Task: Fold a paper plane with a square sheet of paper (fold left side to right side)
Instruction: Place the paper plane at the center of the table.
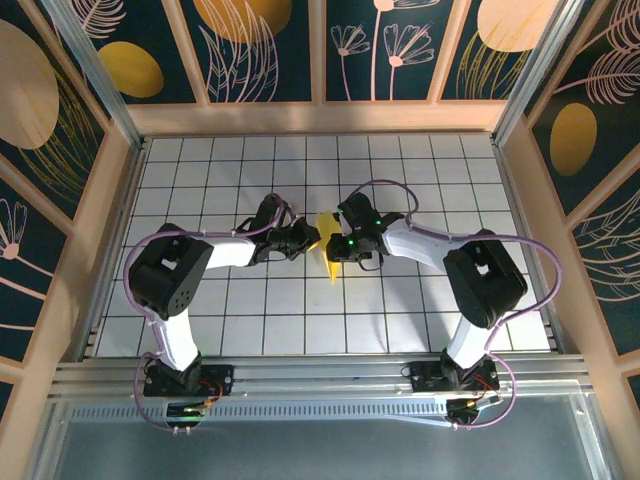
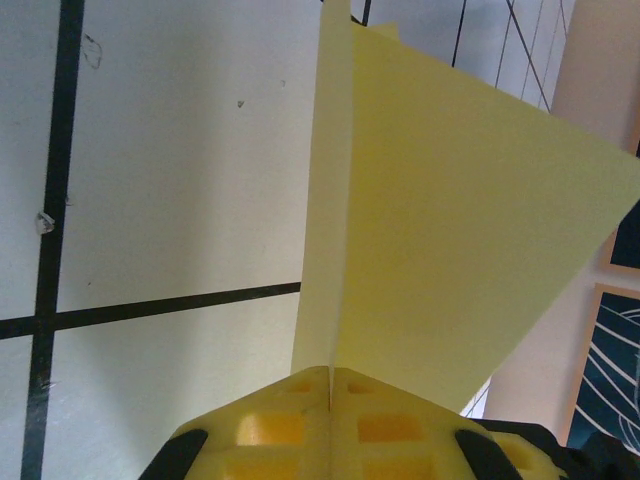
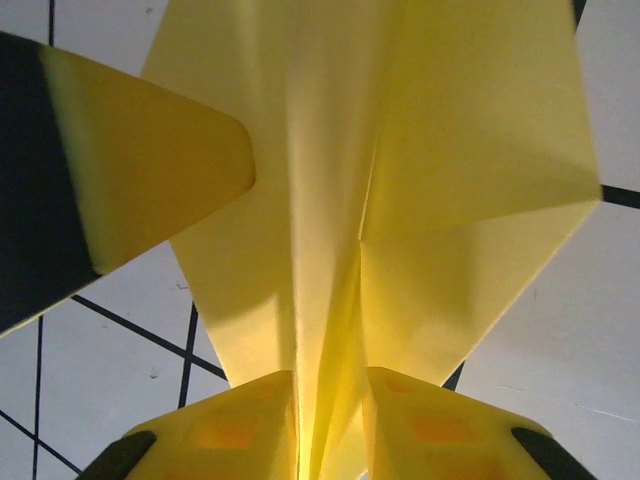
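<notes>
Top external: a light, flimsy plane, mid-table, is clamped at its crease by the left gripper. The right gripper seems part open there, where it is judged stiffest.

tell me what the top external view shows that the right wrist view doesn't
Top external: both arms in full, with the left gripper and right gripper facing each other above the white grid table. Right wrist: the centre folds up close, between the right gripper's pads. Both: the yellow paper plane.
</notes>
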Controlling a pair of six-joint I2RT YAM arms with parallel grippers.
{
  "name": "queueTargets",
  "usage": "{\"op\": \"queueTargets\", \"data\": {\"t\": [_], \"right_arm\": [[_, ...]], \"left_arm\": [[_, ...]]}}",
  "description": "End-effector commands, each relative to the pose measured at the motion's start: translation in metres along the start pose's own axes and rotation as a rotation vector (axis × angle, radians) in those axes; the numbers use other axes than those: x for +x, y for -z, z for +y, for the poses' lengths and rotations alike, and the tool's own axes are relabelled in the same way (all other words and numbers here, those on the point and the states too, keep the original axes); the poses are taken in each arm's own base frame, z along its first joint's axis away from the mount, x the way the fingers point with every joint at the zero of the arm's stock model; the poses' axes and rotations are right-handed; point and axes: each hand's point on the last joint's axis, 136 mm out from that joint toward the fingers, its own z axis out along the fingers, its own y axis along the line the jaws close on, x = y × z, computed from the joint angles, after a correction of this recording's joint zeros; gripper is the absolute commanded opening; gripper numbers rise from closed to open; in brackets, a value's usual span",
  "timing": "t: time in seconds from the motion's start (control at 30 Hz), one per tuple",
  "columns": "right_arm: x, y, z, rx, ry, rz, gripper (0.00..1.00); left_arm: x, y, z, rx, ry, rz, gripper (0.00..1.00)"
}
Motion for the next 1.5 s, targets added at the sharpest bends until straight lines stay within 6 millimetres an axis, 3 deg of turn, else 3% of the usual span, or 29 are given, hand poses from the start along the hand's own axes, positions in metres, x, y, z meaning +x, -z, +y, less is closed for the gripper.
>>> {"op": "queueTargets", "data": {"t": [0.0, 0.6, 1.17, 1.47], "right_arm": [[-0.003, -0.005, 0.0, 0.029, 0.0, 0.004, 0.22], [-0.001, -0.017, 0.011, -0.033, -0.035, 0.017, 0.24], [0.009, -0.027, -0.003, 0.033, -0.076, 0.055, 0.21], [0.012, -0.034, 0.0, 0.023, -0.085, 0.066, 0.21]], "left_arm": [[0.002, -0.004, 0.001, 0.003, 0.019, 0.002, 0.0], [0.01, -0.008, 0.016, -0.018, 0.04, 0.013, 0.0], [0.014, -0.011, 0.025, -0.024, 0.056, 0.022, 0.0], [0.016, -0.012, 0.032, -0.037, 0.063, 0.025, 0.0]]}}
